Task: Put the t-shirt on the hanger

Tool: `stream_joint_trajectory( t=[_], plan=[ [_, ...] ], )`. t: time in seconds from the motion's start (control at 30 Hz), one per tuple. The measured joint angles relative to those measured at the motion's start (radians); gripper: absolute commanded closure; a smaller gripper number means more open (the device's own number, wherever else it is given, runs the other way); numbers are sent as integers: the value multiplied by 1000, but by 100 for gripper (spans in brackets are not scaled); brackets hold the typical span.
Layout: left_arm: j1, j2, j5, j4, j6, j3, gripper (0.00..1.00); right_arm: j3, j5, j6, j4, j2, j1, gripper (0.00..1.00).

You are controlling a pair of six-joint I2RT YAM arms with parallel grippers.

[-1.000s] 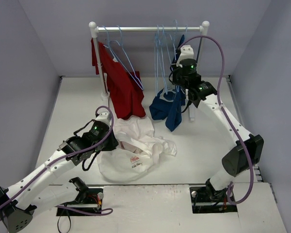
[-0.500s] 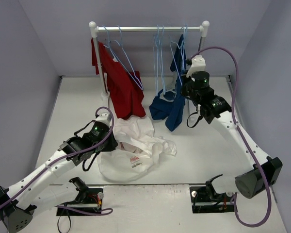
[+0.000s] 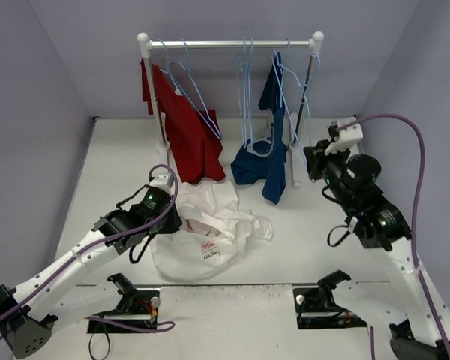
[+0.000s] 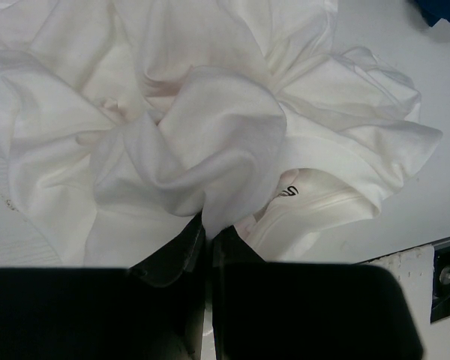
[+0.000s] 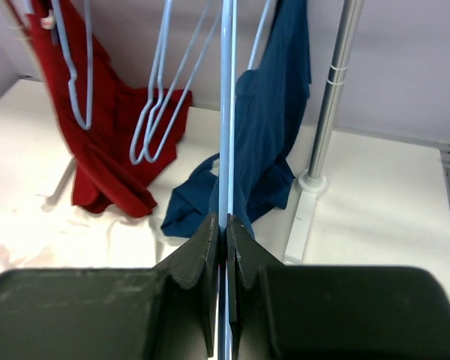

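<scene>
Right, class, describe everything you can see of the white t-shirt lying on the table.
The t-shirt is white, of thin soft cloth. It lies crumpled in a loose heap on the table, not spread flat. A small red logo with dark text shows on its near part. The left wrist view shows deep folds and a thicker hemmed band. The left hand is shut on a raised fold at the heap's left side.

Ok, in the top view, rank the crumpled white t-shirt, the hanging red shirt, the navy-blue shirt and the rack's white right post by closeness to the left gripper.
1. The crumpled white t-shirt: pinched in the left gripper itself.
2. The hanging red shirt: just behind, at the rack's left end.
3. The navy-blue shirt: farther right, mid-rack.
4. The white right post: far right.
</scene>
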Motion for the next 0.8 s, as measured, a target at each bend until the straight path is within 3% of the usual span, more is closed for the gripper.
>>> stream_joint_trajectory(
  t=[0.23, 0.5, 0.8],
  plan=[
    [0, 13, -25, -19, 11, 17, 100, -47, -152, -40, -38, -129, 0, 100],
    [15, 89, -72, -72, 125, 171, 100, -100, -412, -107, -62, -156, 0, 100],
    [247, 154, -40, -113, 328, 305, 100, -202, -659, -144, -85, -148, 1, 100]
  ],
)
